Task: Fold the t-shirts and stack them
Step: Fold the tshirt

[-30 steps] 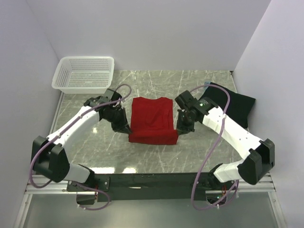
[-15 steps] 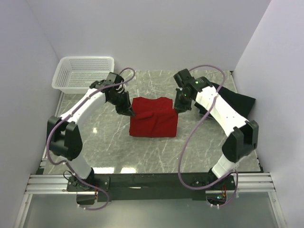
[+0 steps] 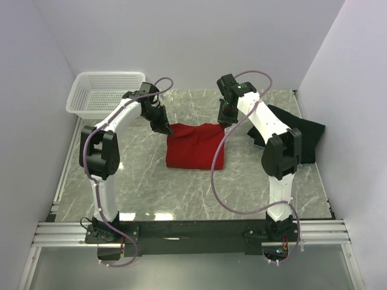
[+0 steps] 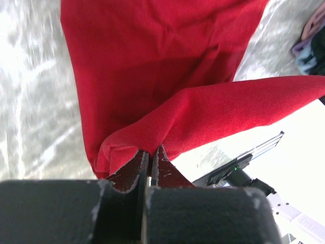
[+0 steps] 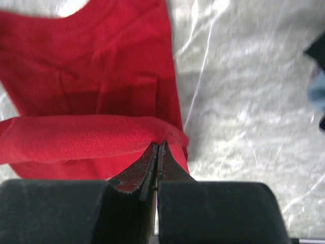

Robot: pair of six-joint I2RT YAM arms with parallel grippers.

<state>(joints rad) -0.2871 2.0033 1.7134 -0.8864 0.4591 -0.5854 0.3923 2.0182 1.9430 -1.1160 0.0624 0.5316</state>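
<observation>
Black t-shirt (image 3: 307, 130) partly behind right arm (image 3: 261, 119)

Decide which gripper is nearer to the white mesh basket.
Left. The left gripper pinches the near left corner of the red t-shirt, folded over toward the far edge, close to the basket's near right corner. The right gripper pinches the shirt's near right corner, also folded over, across the shirt from the basket.

Overhead and two close wrist views share the red t-shirt (image 3: 195, 148).
</observation>
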